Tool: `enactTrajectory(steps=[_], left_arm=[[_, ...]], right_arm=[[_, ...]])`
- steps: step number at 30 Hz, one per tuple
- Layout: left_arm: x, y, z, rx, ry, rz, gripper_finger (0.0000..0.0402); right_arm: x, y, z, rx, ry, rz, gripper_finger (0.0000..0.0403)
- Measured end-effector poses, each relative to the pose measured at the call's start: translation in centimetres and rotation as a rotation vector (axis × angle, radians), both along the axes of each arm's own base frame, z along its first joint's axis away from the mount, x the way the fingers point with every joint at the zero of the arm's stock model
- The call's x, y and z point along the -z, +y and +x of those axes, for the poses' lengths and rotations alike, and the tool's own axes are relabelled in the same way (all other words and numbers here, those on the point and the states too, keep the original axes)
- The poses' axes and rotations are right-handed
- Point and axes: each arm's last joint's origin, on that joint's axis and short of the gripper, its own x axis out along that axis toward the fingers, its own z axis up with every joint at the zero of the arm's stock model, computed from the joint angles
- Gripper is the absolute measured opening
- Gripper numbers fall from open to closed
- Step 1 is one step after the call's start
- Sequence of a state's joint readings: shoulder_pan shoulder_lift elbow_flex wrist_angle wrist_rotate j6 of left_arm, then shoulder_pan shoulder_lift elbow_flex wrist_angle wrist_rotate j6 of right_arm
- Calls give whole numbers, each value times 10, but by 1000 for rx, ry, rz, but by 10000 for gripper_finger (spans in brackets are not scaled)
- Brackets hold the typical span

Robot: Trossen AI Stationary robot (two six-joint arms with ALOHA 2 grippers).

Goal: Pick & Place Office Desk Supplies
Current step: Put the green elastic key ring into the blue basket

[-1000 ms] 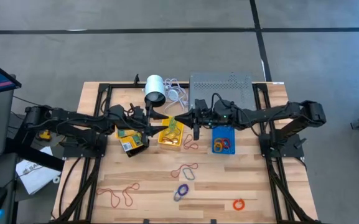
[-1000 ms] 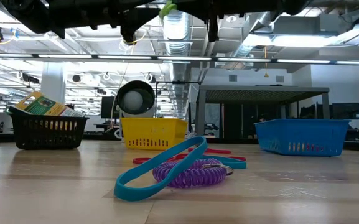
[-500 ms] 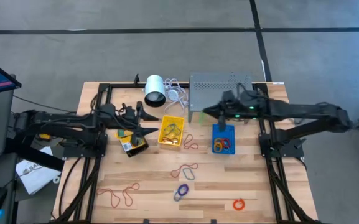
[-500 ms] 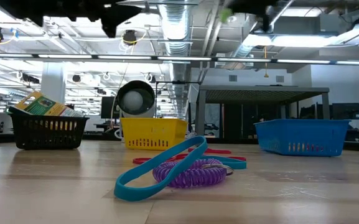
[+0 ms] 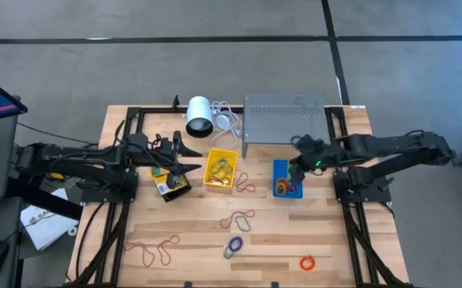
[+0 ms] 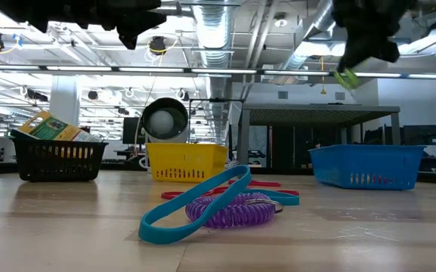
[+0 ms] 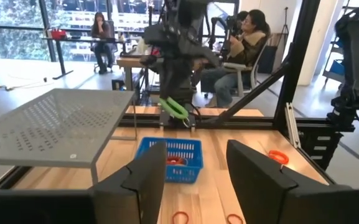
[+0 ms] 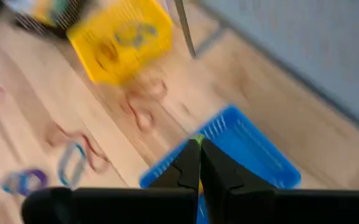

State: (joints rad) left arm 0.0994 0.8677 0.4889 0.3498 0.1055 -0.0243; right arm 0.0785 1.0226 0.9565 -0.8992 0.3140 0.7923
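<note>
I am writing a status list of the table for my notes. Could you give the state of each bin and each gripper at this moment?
black bin: holds yellow-and-green packets.
yellow bin: holds rubber bands.
blue bin: holds rubber bands.
right gripper: shut on a green rubber band, above the blue bin.
left gripper: open, empty, between black bin and yellow bin.

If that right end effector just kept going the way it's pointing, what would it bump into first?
Probably the blue bin: the right end effector, shut on a green band, points down at its near rim, though depth is unclear.
</note>
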Motion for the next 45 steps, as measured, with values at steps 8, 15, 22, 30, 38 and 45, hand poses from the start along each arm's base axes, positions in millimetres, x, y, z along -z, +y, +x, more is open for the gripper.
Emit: enactTrajectory(steps=[8,15,22,30,38,45], left_arm=[[3,0,1,0,27,-5,152],[7,0,2,0,55,-8,145],[6,0,2,-1,53,-8,144],[6,0,2,0,54,-8,144],[6,0,2,-1,54,-8,144],[6,0,2,-1,54,-8,144]], right_arm=[[29,6,20,7,208,9,0],[49,8,34,-32,320,32,0],[61,9,40,-57,403,58,0],[66,9,43,-73,432,55,0],[66,9,43,-79,434,52,0],[65,9,43,-82,430,51,5]])
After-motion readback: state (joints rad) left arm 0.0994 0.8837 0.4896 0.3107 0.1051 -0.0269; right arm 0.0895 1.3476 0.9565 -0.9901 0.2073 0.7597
